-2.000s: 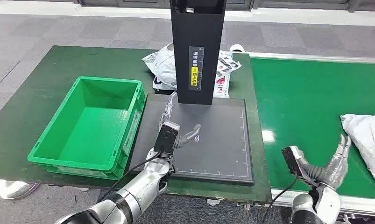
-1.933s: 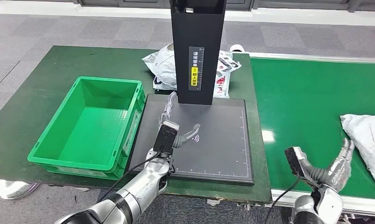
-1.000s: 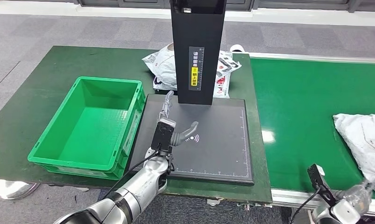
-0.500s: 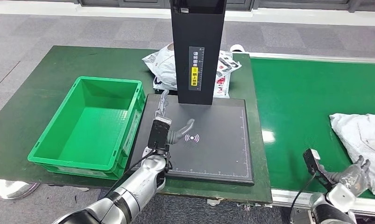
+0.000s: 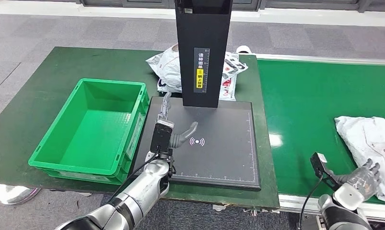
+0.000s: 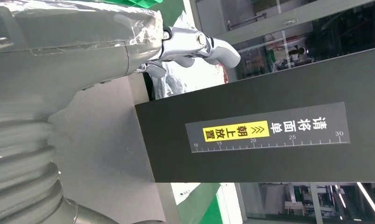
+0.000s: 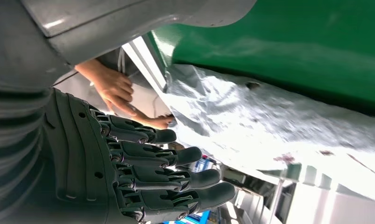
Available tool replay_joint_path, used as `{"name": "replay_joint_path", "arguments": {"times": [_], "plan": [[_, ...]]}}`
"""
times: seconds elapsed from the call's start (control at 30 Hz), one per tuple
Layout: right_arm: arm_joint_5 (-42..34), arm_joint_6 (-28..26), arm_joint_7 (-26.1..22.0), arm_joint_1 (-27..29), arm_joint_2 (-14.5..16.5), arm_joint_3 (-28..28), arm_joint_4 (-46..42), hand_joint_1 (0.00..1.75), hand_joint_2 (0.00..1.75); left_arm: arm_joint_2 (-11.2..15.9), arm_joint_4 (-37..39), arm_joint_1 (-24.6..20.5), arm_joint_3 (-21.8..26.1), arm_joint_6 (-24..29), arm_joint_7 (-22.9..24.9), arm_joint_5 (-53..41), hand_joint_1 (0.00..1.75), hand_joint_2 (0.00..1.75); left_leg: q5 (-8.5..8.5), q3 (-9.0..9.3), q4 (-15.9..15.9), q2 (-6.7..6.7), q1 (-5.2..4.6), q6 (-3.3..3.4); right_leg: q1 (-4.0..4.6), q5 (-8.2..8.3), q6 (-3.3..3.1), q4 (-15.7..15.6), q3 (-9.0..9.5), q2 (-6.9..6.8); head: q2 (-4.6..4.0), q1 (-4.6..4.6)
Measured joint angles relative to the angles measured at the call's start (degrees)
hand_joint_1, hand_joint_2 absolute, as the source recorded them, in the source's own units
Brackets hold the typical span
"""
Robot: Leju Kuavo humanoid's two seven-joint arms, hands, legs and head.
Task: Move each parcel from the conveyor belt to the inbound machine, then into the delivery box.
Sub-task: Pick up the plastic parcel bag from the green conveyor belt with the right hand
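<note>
One grey parcel (image 5: 370, 143) lying crumpled on the green conveyor belt (image 5: 315, 110), at its right end, seen from the head. Right hand (image 5: 363, 176) raised just beside the parcel's near edge, fingers extended and apart, nothing held; whether touching the bag, impossible to tell. Right wrist view: dark fingers (image 7: 166, 161) straight and slightly spread, silvery parcel (image 7: 269, 126) close past their tips, and a person's hand (image 7: 111, 91) at the belt's edge beyond.

One black inbound machine, a flat scanning plate (image 5: 219, 148) beneath an upright black column (image 5: 202, 52) with a yellow label. Left hand (image 5: 173, 129) poised over the plate's left part, fingers apart, thumb out to the side, empty. Left wrist view: the column (image 6: 269, 135) close up, its yellow label and ruler scale legible, silver fingertips (image 6: 199, 44) reaching past its corner.

One green delivery box (image 5: 92, 129) left of the plate, on the dark green table (image 5: 37, 81). Several white printed bags (image 5: 169, 67) heaped behind the column.
</note>
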Motion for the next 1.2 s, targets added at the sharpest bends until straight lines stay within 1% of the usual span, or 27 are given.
{"name": "replay_joint_path", "arguments": {"times": [0.3,0.63,1.2], "plan": [[-0.02,1.79,0.55,-0.47,-1.05,1.03,1.17,0.0,1.75,-0.03,0.0,0.17,0.11,0.0,0.0,0.07,0.0,1.75,0.0,0.0,0.0,0.0,-0.03,0.0,-0.03,0.0,0.0,0.0,0.0,0.0,0.0,0.0],[0.01,1.62,0.38,-1.0,-1.72,1.56,1.92,0.0,1.75,-0.02,-0.43,0.38,1.06,-0.6,0.0,1.18,0.0,1.75,0.0,0.0,0.0,0.0,-0.03,0.0,-0.03,0.0,0.0,0.0,0.0,0.0,0.0,0.0],[0.01,3.13,1.32,-1.51,-1.93,2.58,2.05,0.0,1.75,-0.02,-1.55,1.1,1.53,-1.11,0.0,1.7,0.0,1.75,0.0,0.0,0.0,0.0,-0.04,0.0,-0.03,0.0,0.0,0.0,0.0,0.0,0.0,0.0]]}}
